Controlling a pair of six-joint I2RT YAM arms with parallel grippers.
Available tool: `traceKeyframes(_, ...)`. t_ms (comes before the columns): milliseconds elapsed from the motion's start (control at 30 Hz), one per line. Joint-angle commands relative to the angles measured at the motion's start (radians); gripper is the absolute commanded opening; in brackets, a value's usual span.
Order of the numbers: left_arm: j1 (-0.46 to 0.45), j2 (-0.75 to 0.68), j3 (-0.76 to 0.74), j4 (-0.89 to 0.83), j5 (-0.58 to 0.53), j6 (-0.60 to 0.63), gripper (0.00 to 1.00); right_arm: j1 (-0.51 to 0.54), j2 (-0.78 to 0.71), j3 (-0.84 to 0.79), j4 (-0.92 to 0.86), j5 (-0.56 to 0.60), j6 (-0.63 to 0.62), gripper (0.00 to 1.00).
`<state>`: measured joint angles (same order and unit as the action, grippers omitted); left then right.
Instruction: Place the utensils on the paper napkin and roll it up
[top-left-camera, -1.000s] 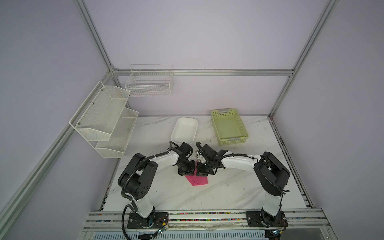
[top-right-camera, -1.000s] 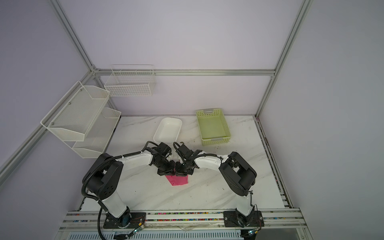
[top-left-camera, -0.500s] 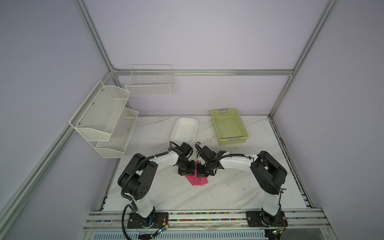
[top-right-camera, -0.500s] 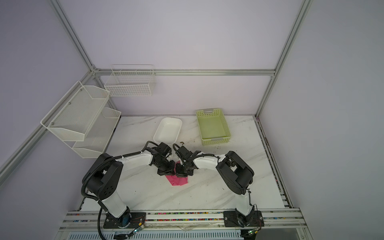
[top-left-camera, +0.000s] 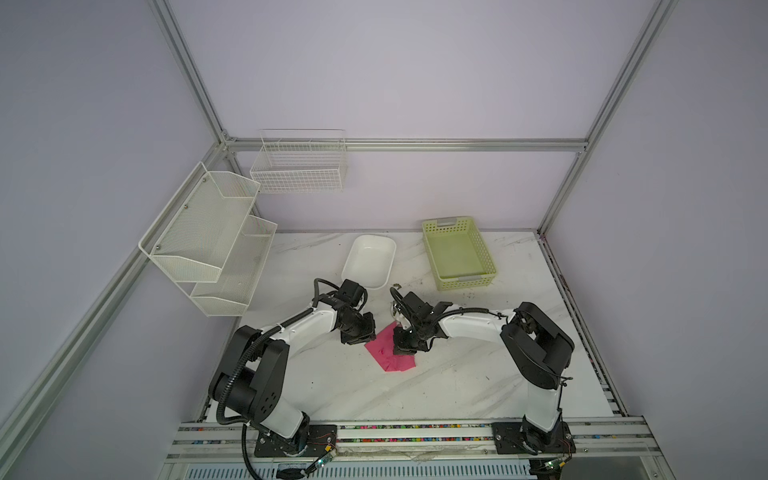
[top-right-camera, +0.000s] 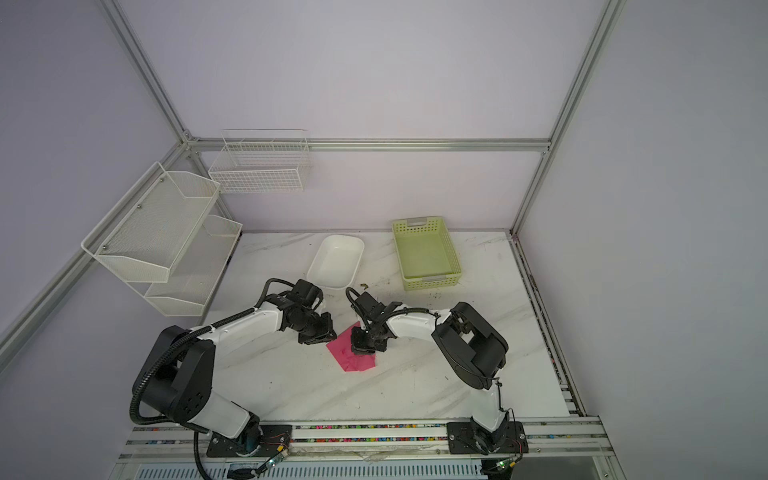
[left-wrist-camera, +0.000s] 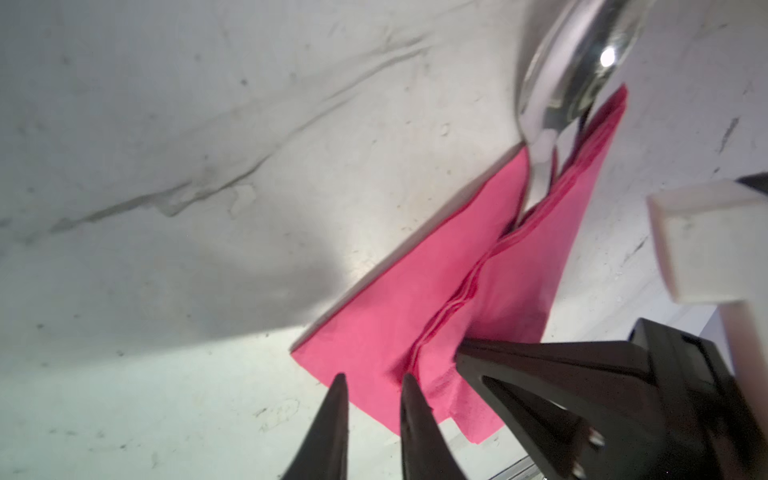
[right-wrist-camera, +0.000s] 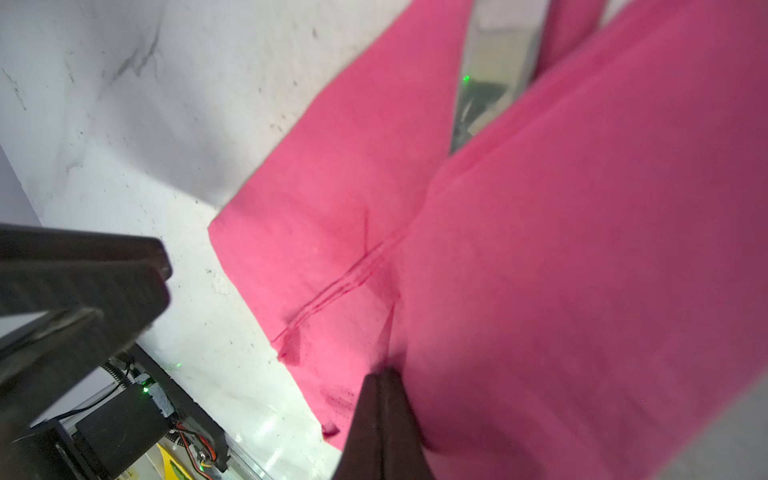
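The pink paper napkin (top-left-camera: 390, 353) (top-right-camera: 353, 357) lies folded over on the marble table between my two grippers. A shiny spoon head (left-wrist-camera: 577, 75) sticks out of its far fold; the handles are hidden inside, and a strip of metal (right-wrist-camera: 494, 75) shows between the layers. My left gripper (top-left-camera: 356, 340) (left-wrist-camera: 372, 378) hovers at the napkin's (left-wrist-camera: 415, 299) left corner, its jaws slightly apart with nothing between them. My right gripper (top-left-camera: 401, 347) (right-wrist-camera: 382, 374) is shut on the raised folded flap of the napkin (right-wrist-camera: 353, 187). The fork cannot be told apart.
A white dish (top-left-camera: 353, 253) and a green basket (top-left-camera: 457, 253) stand behind the grippers. White mesh shelves (top-left-camera: 208, 241) hang on the left wall and a wire basket (top-left-camera: 299, 166) on the back wall. The arms' bases sit at the front rail.
My left gripper's jaws have parted a little at the napkin's corner. The right gripper stays shut on the fold and has barely moved.
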<state>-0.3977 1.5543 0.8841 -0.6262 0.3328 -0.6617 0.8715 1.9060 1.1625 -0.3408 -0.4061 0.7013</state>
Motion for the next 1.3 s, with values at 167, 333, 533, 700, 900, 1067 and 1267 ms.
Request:
traceKeyframes(167, 0.03, -0.035, -0.12, 0.079, 0.081, 0.01, 0.45, 0.011, 0.031, -0.026, -0.053, 0.035, -0.005, 0.0)
traceKeyframes(333, 0.033, -0.006, -0.174, 0.182, 0.174, 0.004, 0.5, 0.01, 0.036, -0.02, -0.055, 0.034, -0.007, 0.0)
traceKeyframes(533, 0.033, 0.023, -0.238, 0.358, 0.312, -0.039, 0.52, 0.01, 0.038, -0.017, -0.052, 0.03, -0.006, 0.0)
traceKeyframes(700, 0.033, -0.005, -0.276, 0.463, 0.377, -0.09, 0.54, 0.01, 0.04, -0.021, -0.049, 0.028, -0.003, 0.0)
traceKeyframes(900, 0.032, -0.075, -0.341, 0.515, 0.394, -0.136, 0.55, 0.01, 0.041, -0.02, -0.047, 0.023, -0.007, 0.0)
traceKeyframes(1067, 0.021, -0.094, -0.378, 0.543, 0.378, -0.158, 0.52, 0.011, 0.044, -0.02, -0.043, 0.017, -0.006, 0.0)
traceKeyframes(1267, -0.017, -0.069, -0.413, 0.673, 0.378, -0.234, 0.49, 0.01, 0.046, -0.015, -0.044, 0.016, -0.012, 0.0)
